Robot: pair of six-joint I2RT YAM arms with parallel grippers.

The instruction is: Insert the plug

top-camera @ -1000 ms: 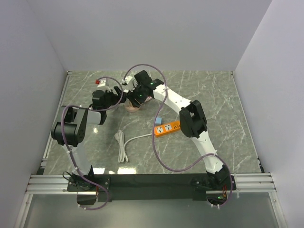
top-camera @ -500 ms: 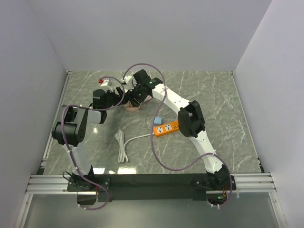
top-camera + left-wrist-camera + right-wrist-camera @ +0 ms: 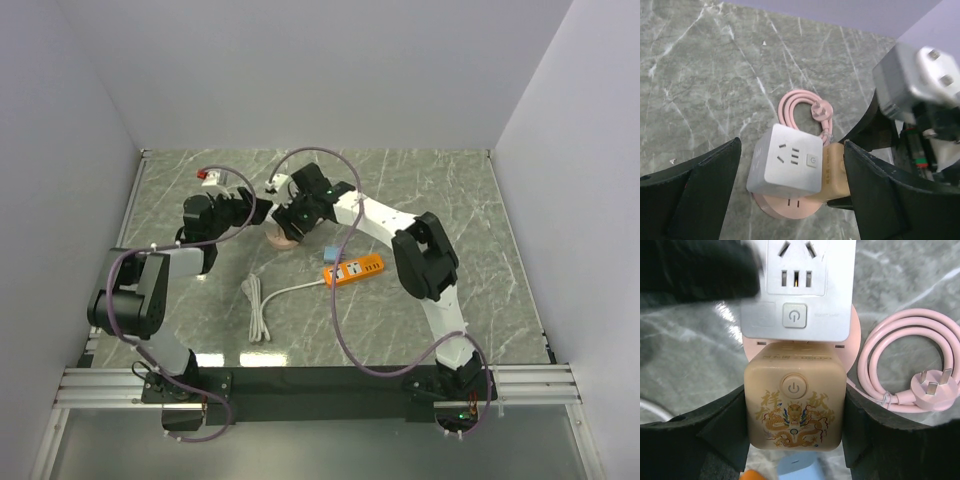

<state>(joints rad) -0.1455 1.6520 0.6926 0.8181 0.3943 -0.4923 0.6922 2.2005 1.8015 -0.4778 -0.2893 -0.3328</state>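
From where I stood, the right gripper (image 3: 289, 220) was clamped on the tan cube (image 3: 794, 400), its two fingers (image 3: 715, 440) pressed flat against the cube's sides. That cube sat butted against a white cube (image 3: 787, 160), both on a round pink base (image 3: 855, 335). The left gripper (image 3: 260, 211) was spread wide, one finger on either side of the two cubes, gripping nothing that I could see.

The plug (image 3: 821, 111) lay loose on the table (image 3: 450, 200) at the end of its coiled pink cord (image 3: 797, 102), just beside the cubes and in neither gripper (prongs up).

Compared with a second before, both arms had shifted. The left arm's elbow had dropped toward the near-left corner, while the right arm's elbow had swung outward, uncovering more of the orange power strip (image 3: 352, 271). The cubes had moved a little toward the near edge. The white cable (image 3: 260, 305) lay where it had been.
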